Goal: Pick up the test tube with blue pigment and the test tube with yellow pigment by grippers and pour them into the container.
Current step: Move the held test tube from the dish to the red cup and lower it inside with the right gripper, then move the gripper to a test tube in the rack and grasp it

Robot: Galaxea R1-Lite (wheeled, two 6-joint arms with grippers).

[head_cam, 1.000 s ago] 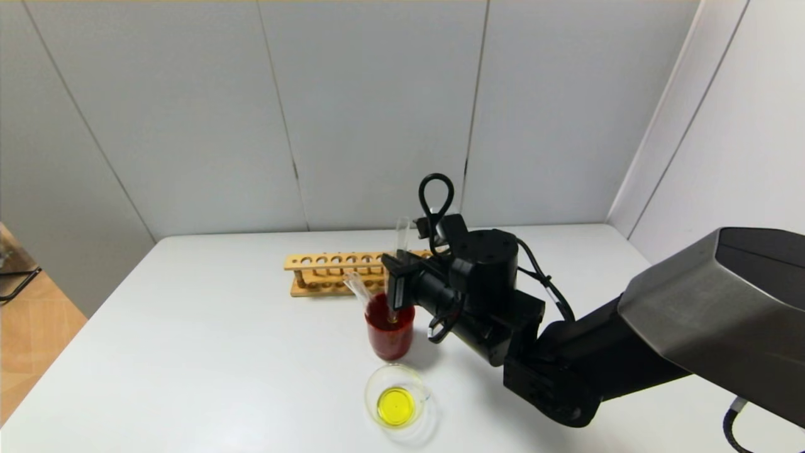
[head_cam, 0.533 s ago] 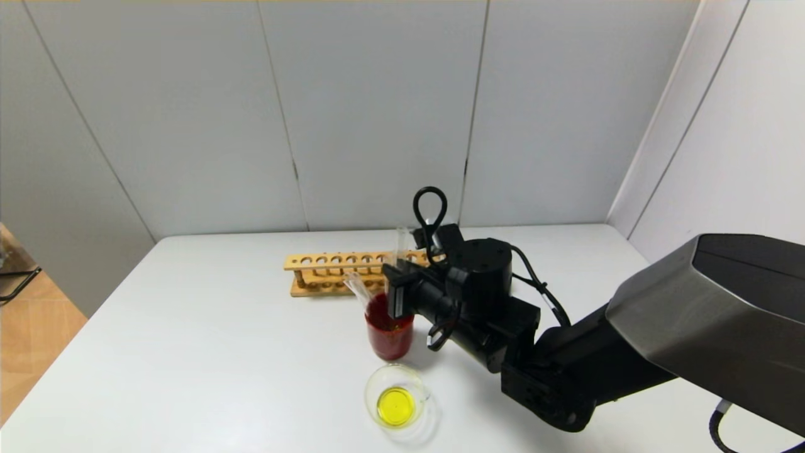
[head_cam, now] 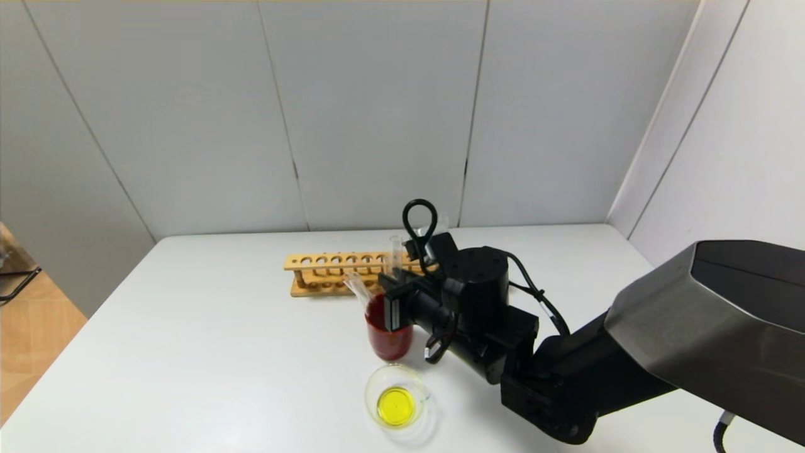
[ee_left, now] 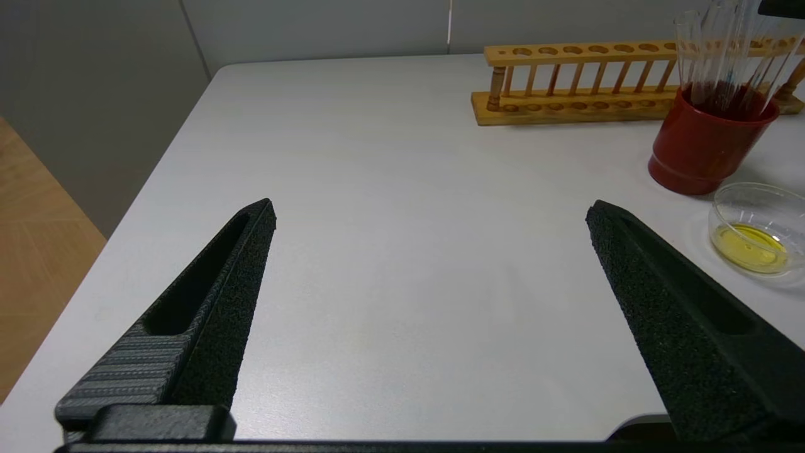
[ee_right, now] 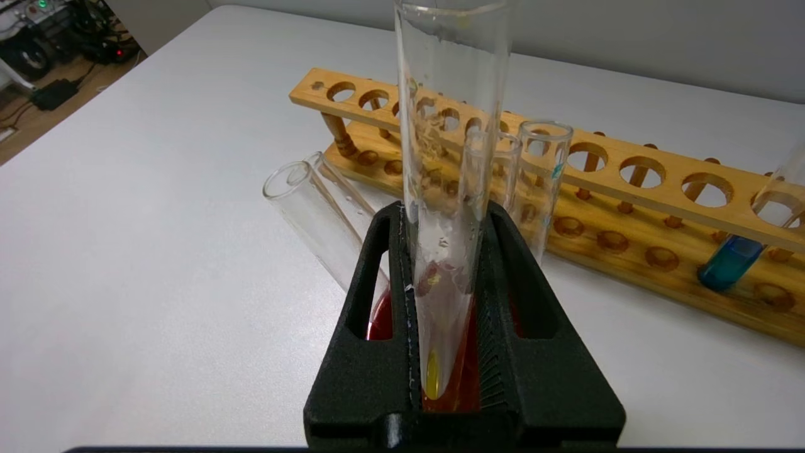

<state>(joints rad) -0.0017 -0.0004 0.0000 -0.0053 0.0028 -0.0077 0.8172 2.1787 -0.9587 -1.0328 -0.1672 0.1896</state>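
Gripping the yellow tube [ee_right: 449, 189], the right gripper [ee_right: 448, 217] has both jaws clamped on its lower part and holds it near upright, its bottom over the red beaker [head_cam: 390, 336] directly beneath. Clear tubes [ee_right: 321, 214] lean in that beaker just beside the jaws. Behind stands the rack [ee_right: 635, 189], the blue tube [ee_right: 732, 258] in it. The container [head_cam: 396, 396], with yellow liquid, sits nearer the robot. The left gripper [ee_left: 431, 211] hangs well apart, jaws wide, touching nothing.

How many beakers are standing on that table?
2. The taller red beaker of clear tubes stands just before the wooden rack; the low container of yellow liquid stands nearer the robot.
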